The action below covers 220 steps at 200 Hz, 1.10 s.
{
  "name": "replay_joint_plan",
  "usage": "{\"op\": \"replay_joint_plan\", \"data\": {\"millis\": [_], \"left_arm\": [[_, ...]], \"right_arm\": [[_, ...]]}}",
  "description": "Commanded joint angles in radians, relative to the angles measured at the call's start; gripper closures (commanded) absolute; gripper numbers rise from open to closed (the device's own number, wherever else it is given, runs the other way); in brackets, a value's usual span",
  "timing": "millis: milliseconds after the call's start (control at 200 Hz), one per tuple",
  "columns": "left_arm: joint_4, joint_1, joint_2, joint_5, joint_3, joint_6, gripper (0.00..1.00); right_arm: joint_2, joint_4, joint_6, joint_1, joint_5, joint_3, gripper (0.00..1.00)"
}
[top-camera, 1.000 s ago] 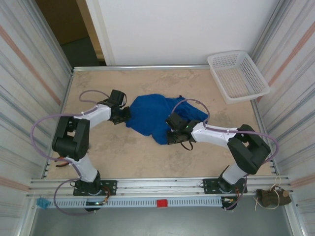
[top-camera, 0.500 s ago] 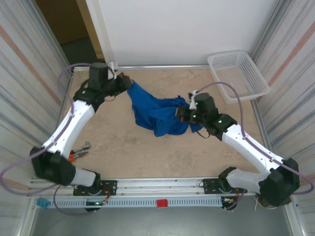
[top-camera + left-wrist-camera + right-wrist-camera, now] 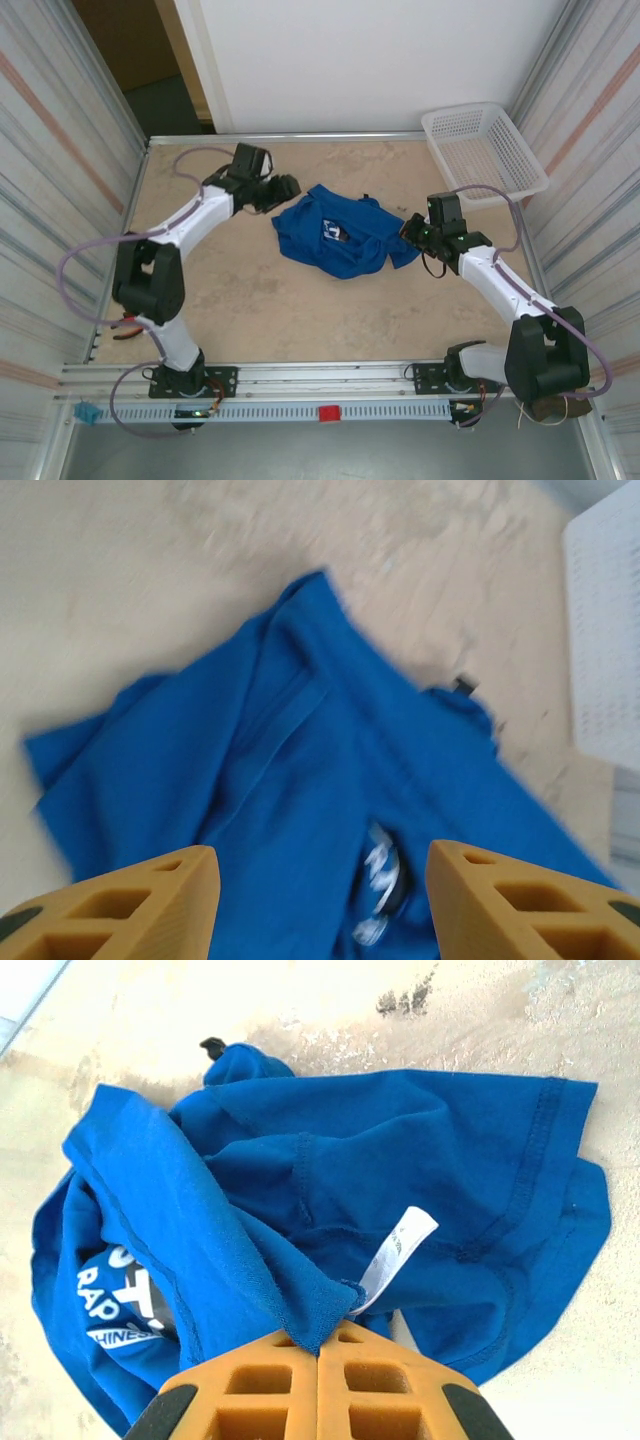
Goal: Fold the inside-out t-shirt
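t-shirt [image 3: 335, 235] dropped onto beige table [image 3: 250, 310]; left tool [image 3: 288, 187] released, right tool [image 3: 407, 231] pinching it.

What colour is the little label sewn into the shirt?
White label; clearest in the right wrist view.

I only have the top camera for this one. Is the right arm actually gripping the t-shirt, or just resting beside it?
Observer: Gripping. On the right wrist camera the right jaws are shut on a fold of the t-shirt, right beside a white label.
Operator: And the left arm?
Observer: Its wrist camera shows the left jaws apart with nothing gripped between them; the t-shirt lies beyond them.
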Motion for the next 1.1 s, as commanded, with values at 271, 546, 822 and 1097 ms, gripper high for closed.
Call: {"op": "replay_joint_plan", "data": {"millis": [271, 546, 822, 1097], "left_arm": [[0.085, -0.022, 0.092, -0.045, -0.107, 0.082, 0.45], [0.098, -0.034, 0.172, -0.048, -0.041, 0.083, 0.49], [0.087, -0.057, 0.142, -0.089, -0.048, 0.075, 0.57], [0.060, -0.061, 0.127, -0.096, -0.047, 0.065, 0.97]], "right_arm": [[0.040, 0.011, -0.051, -0.007, 0.024, -0.008, 1.00], [0.051, 0.025, -0.043, -0.005, 0.024, -0.025, 1.00], [0.056, 0.032, -0.045, -0.004, 0.021, -0.034, 1.00], [0.055, 0.003, -0.070, -0.004, 0.038, -0.018, 0.58]]}}
